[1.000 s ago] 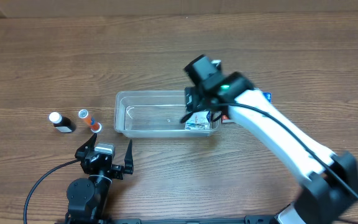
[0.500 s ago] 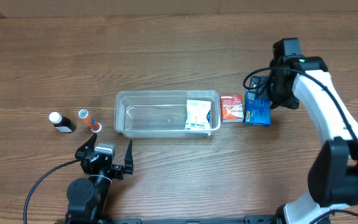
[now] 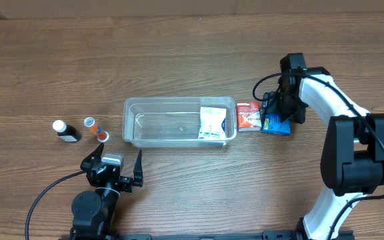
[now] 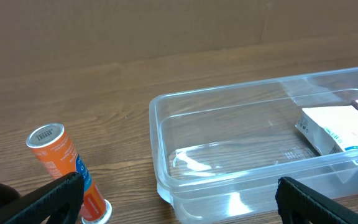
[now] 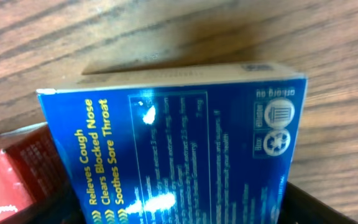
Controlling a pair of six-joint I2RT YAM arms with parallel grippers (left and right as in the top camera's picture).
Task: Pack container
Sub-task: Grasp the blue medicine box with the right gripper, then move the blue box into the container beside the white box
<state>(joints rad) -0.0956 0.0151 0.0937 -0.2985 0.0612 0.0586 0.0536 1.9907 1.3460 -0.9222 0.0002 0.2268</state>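
The clear container lies mid-table with a white box lying in its right end. It also shows in the left wrist view, with the white box inside. A red box and a blue box lie just right of the container. My right gripper is low over the blue box, its open fingers on either side of it. My left gripper is open and empty in front of the container's left end.
An orange tube and a black bottle with a white cap stand left of the container. The orange tube leans close by my left finger. Bare wood lies all round.
My right arm left the white box in the container's right end, swung right, and came down over the blue box. The left arm has not moved.
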